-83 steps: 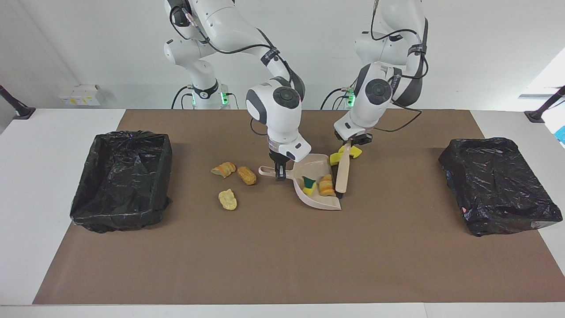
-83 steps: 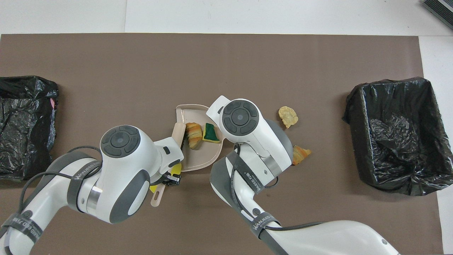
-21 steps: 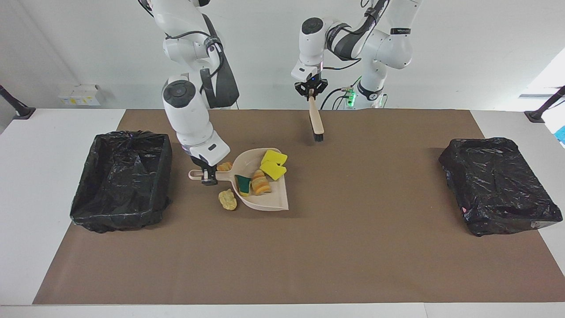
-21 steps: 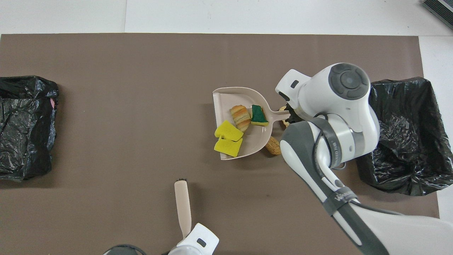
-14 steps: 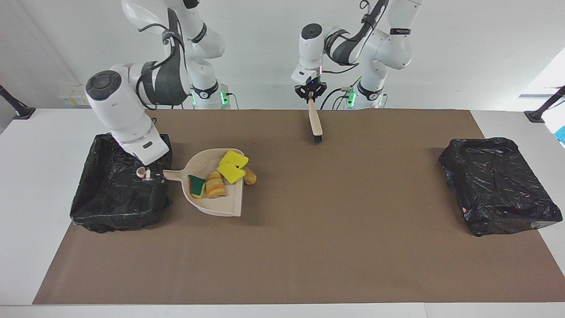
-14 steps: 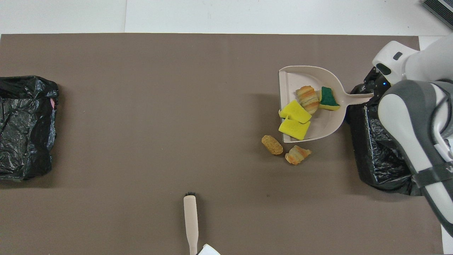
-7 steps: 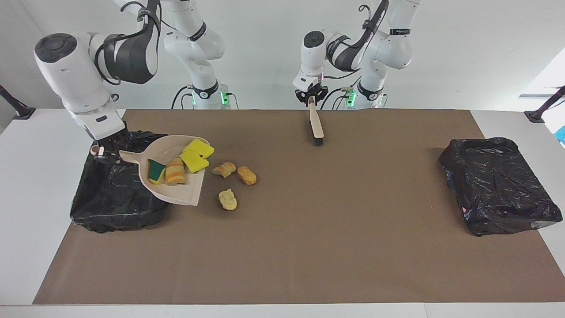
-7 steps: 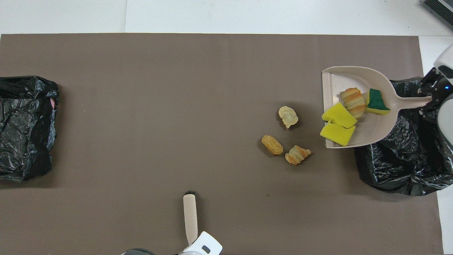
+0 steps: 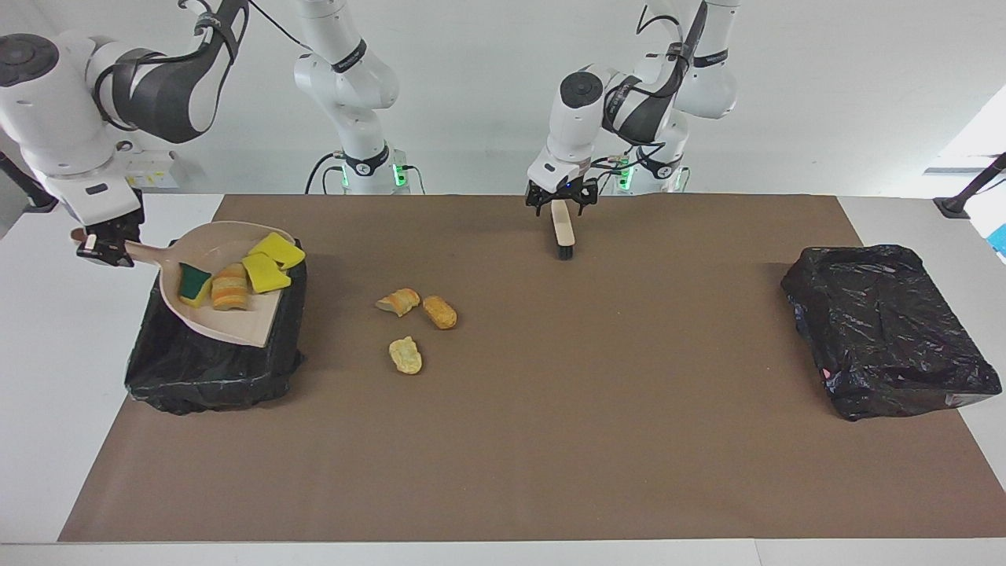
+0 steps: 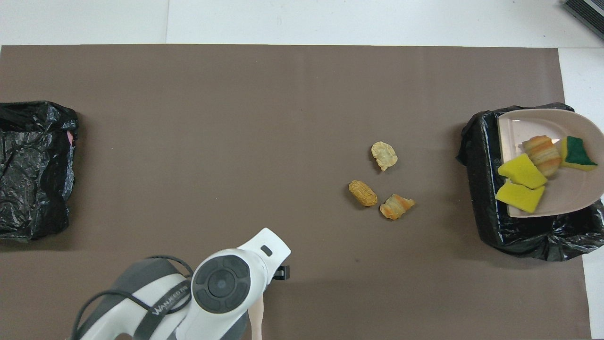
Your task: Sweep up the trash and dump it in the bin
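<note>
At nine o'clock in the facing view, the right gripper [image 9: 102, 244] has its fingers clamped on the dustpan [image 9: 228, 326] handle and holds the pan over the bin [image 9: 212, 377]. Four pieces of trash [image 9: 230, 287] lie in the pan. Three lumps [image 9: 405, 355] lie on the mat [image 9: 550, 432] near centre. At twelve o'clock, the left gripper [image 9: 559, 200] stands with fingers apart, well above the brush [image 9: 563, 232].
</note>
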Robot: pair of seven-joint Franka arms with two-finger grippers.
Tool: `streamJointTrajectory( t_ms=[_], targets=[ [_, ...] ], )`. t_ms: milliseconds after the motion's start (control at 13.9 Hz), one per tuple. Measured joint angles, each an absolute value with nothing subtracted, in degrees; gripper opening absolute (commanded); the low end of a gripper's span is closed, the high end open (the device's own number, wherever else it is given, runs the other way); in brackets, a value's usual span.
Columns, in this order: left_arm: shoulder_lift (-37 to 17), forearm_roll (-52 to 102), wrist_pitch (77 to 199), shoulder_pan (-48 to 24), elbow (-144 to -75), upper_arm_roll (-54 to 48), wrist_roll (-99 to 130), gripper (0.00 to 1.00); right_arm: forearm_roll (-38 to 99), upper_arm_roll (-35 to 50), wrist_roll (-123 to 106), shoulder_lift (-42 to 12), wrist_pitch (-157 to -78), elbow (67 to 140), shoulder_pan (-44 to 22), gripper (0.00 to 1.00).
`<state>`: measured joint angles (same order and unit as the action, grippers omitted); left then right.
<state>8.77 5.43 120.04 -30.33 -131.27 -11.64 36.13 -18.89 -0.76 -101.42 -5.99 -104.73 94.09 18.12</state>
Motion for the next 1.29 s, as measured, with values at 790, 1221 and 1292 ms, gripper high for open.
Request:
streamJointTrajectory(
  t_ms=[790,1221,1292],
  targets=[
    [7.45,3.98,89.95,2.43,-96.99,-11.05,4.72,1.00,-54.87,0.63,-93.67,-0.51,-117.50,104.01,19.43,0.00],
    [0.45,3.88,84.16,4.80,-84.91,-10.27,1.91,1.00,-62.03,0.29,-93.49,0.76,-120.28,104.03,20.18,0.00],
    [-0.71,3.86,83.74,4.83,-83.69,-10.04,1.40,1.00,-62.08,0.30,-93.49,1.27,-120.20,104.03,20.11,0.00]
  ],
)
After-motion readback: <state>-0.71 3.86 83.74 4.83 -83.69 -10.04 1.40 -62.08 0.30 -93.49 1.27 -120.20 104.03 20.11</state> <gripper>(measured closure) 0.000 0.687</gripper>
